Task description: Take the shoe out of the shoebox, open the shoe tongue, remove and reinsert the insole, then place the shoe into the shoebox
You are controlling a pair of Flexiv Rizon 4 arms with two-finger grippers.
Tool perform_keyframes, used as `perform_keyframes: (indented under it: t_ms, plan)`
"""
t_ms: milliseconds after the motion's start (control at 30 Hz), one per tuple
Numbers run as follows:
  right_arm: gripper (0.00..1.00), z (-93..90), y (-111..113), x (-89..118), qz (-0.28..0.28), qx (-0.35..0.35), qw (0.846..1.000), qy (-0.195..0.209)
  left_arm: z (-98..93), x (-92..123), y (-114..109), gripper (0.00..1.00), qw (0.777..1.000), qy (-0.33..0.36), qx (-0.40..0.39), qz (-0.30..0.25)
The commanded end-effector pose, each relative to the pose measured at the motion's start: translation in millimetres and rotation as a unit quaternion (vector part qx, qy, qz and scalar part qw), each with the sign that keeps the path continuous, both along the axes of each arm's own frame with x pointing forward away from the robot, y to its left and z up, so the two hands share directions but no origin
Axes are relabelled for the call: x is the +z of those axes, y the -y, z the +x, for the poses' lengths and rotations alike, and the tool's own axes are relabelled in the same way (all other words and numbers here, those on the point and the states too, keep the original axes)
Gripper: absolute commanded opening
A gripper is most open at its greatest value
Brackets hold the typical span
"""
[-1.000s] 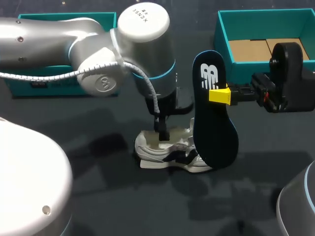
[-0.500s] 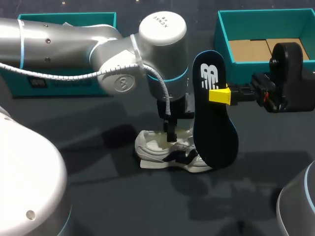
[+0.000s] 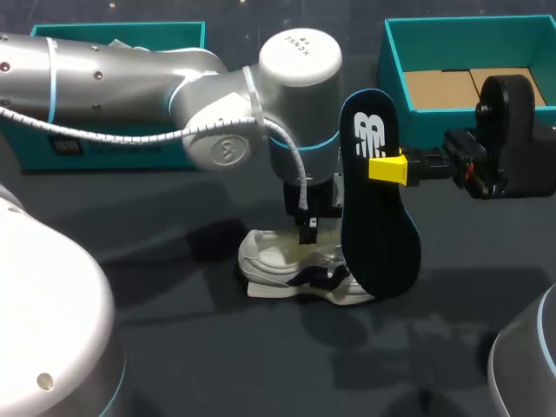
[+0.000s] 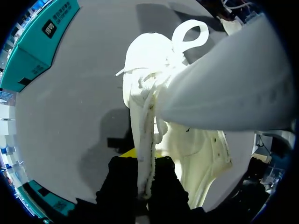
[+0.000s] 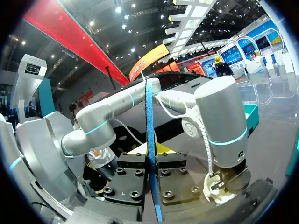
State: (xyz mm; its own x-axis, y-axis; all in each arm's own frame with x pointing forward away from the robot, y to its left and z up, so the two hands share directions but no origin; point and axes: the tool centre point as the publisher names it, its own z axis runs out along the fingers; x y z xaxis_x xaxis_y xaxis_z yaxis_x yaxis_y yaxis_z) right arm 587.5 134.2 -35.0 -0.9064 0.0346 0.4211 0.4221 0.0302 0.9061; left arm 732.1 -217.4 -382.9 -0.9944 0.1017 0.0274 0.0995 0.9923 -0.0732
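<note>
My left end effector (image 4: 143, 163), clamped on the tongue (image 4: 140, 126) of the white sneaker (image 3: 278, 265) beneath it, has slid toward the dark blue foam insole (image 3: 378, 226) pinched upright in my right end effector (image 3: 388, 168), likely widening the opening for reinsertion.

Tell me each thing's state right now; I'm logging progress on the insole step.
left gripper: fingers shut on tongue
right gripper: fingers shut on insole
shoe: on the table, outside the shoebox
tongue: pinched, not lying flat
insole: out of the shoe, held upright
shoebox: open, no shoe inside
</note>
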Motion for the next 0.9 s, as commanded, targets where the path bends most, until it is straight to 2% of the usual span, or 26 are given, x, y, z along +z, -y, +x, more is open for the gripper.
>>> perform_keyframes:
  t_ms: [33, 167, 333, 433, 533, 900]
  plan:
    - [0.0, -1.4, -1.5, -1.2, 0.0, -0.002, 1.0, 0.0, -3.4, 2.6, -2.1, 0.0, 1.0, 0.0, -0.003, 0.001]
    - [0.0, -1.4, -1.5, -1.2, 0.0, -0.002, 1.0, 0.0, -4.1, 6.3, -2.3, 0.0, 1.0, -0.009, -0.015, -0.001]
    - [0.0, -1.4, -1.5, -1.2, 0.0, -0.002, 1.0, 0.0, -0.3, 21.5, -5.0, 0.0, 0.997, -0.035, -0.061, -0.024]
    - [0.0, -1.4, -1.5, -1.2, 0.0, -0.002, 1.0, 0.0, 1.5, 35.6, -8.9, 0.0, 0.992, -0.04, -0.114, -0.042]
    - [0.0, -1.4, -1.5, -1.2, 0.0, -0.002, 1.0, 0.0, 3.1, 52.2, -14.6, 0.0, 0.975, -0.027, -0.213, -0.054]
    - [0.0, -1.4, -1.5, -1.2, 0.0, -0.002, 1.0, 0.0, 3.1, 52.2, -14.6, 0.0, 0.975, -0.027, -0.213, -0.054]
